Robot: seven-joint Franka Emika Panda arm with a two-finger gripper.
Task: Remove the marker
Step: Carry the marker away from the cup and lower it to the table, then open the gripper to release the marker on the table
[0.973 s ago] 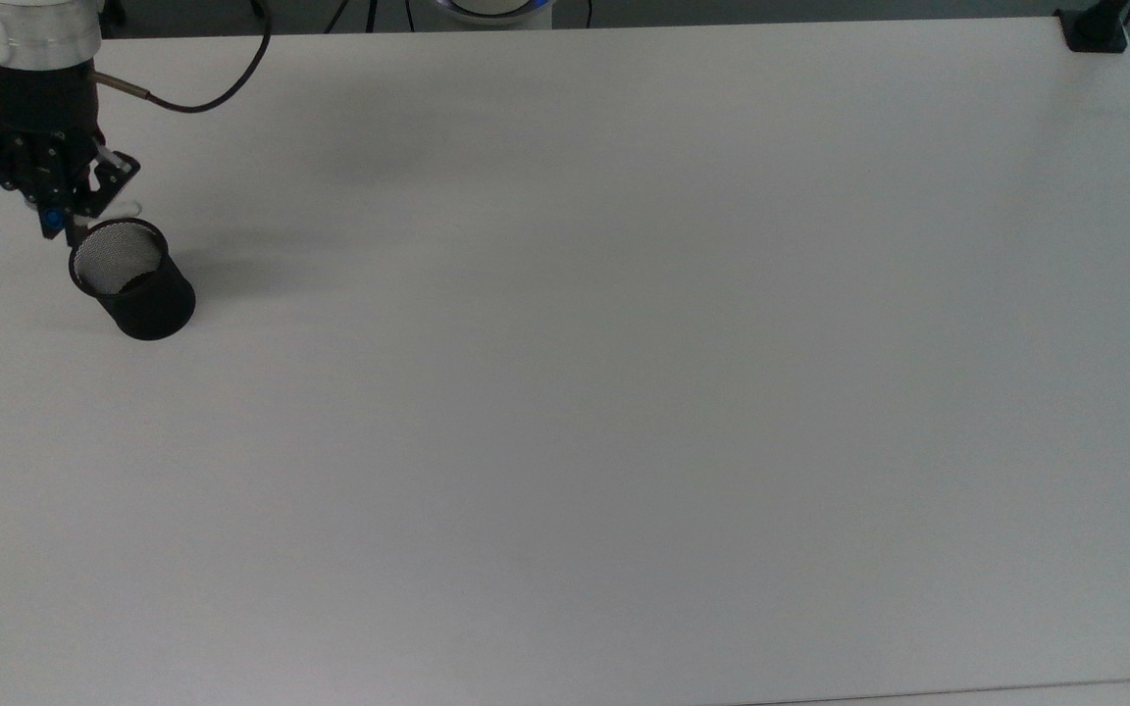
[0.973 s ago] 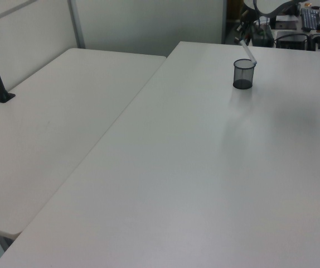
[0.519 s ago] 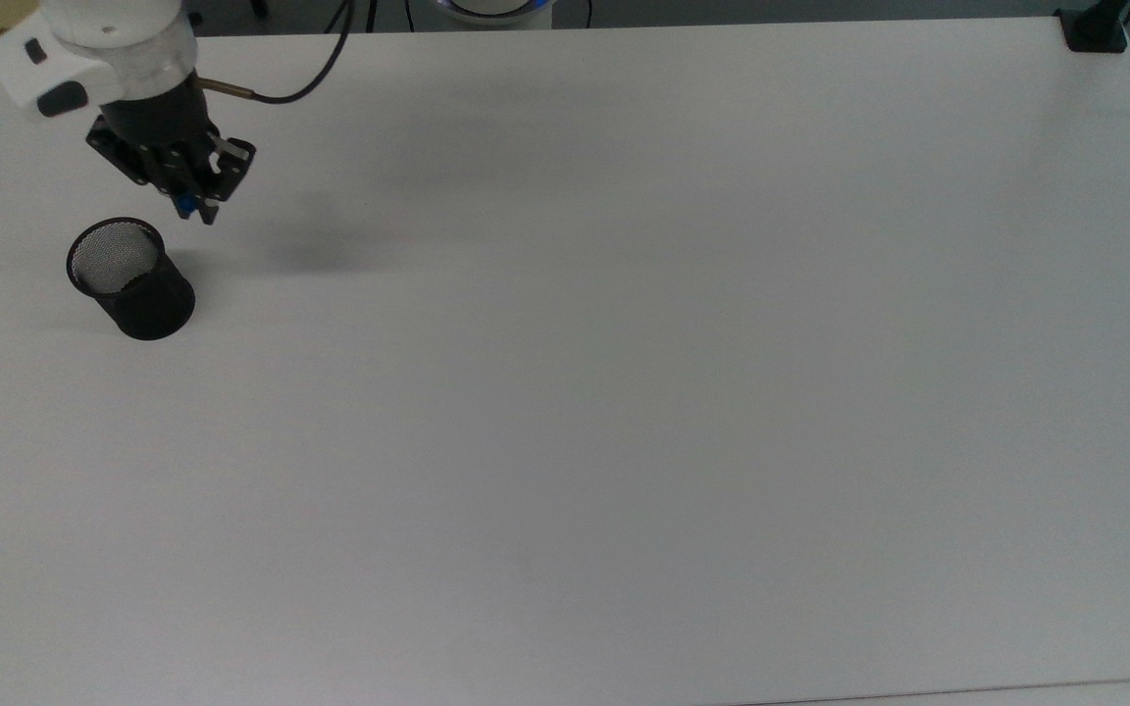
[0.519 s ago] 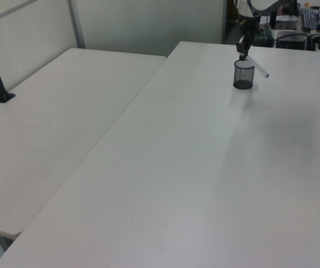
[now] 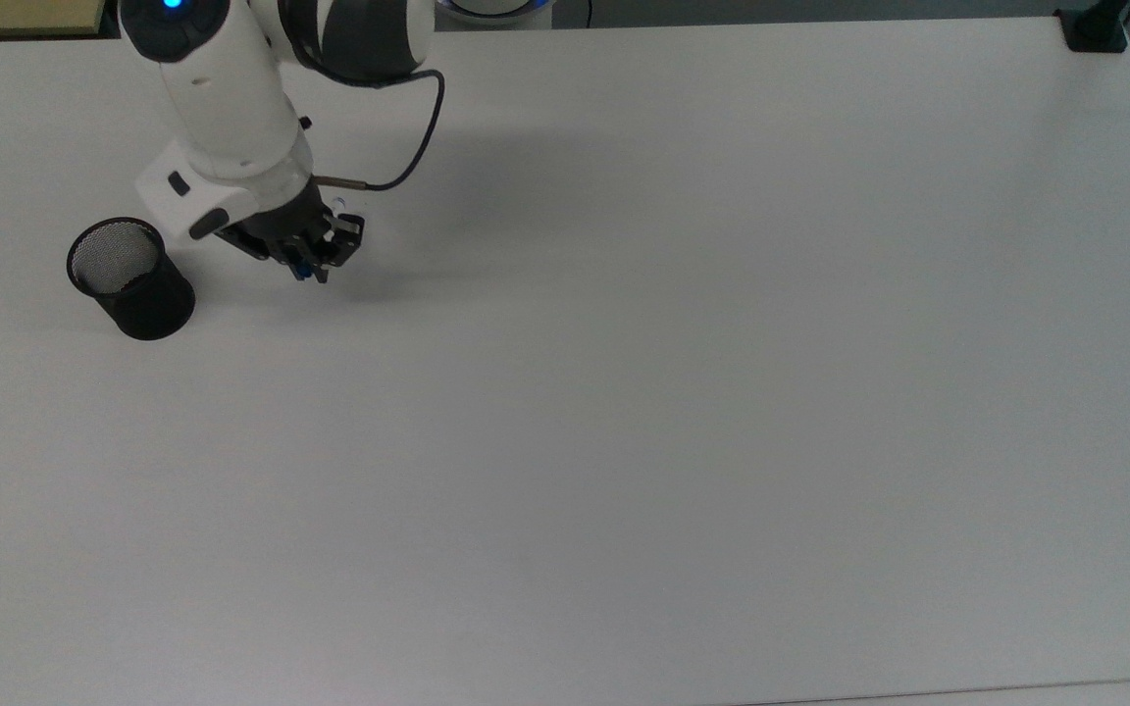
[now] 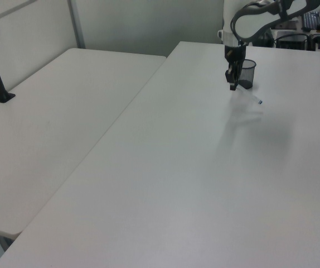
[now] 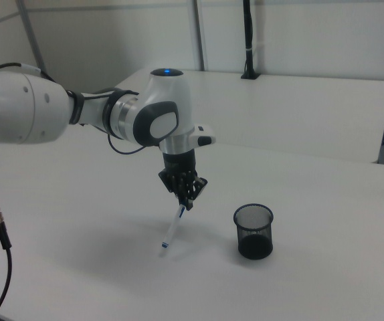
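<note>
1. Black two-finger gripper [image 7: 184, 200], mine: fingers pinched on the blue cap end of the slim white-barrelled marker [image 7: 172, 231], which hangs slanted below them, its small blue tail just above or touching the white tabletop [image 5: 683, 412]; I cannot tell which.
2. Step in hand, by my judgement: marker is out of the black mesh cup [image 7: 253, 231] and carried aside; set-down is pending.
3. Next move calls for lowering, laying the barrel flat, then parting my fingers.
4. Cup stands upright, near, toward the right view's right.
5. Table edges well apart from me; broad bare surface around.
</note>
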